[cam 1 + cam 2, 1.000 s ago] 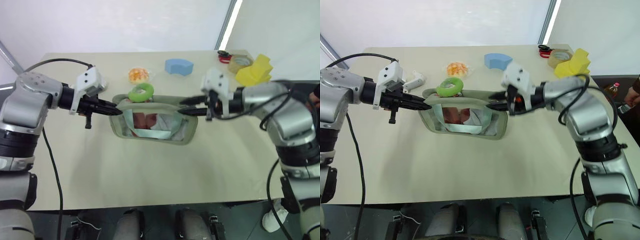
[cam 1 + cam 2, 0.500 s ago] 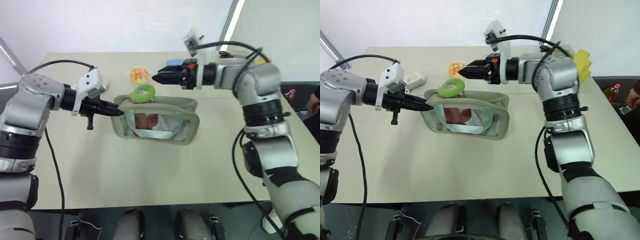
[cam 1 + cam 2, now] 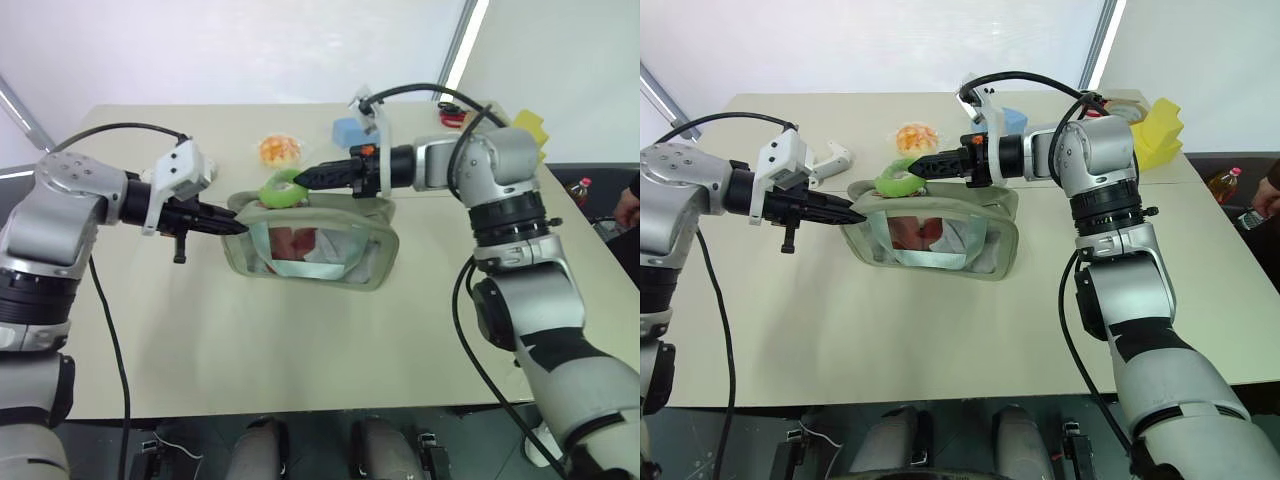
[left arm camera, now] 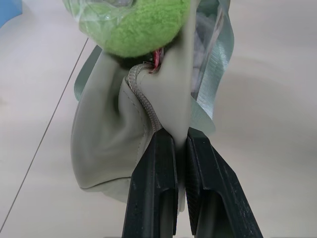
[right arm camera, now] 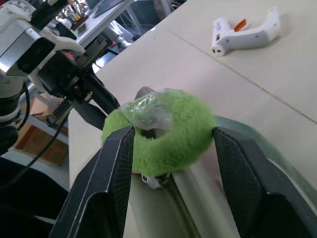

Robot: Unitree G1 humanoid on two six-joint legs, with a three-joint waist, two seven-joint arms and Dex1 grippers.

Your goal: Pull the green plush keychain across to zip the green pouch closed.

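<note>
We have the left pincer (image 3: 238, 226) clamped on the left end of the green pouch (image 3: 312, 250), mid-frame on the table (image 3: 300, 340). Right pincer (image 5: 171, 144) sits with fingers apart either side of the green plush keychain (image 3: 283, 188) at the pouch's upper-left corner, not yet squeezing. Risks: the fuzzy ring squashes and slips out on closing; we pull off the zipper's line and it jams; the left hold is thin fabric, so the pouch could drag along.

Bare table (image 3: 300, 350) lies open in front of the green pouch (image 3: 310, 262).
</note>
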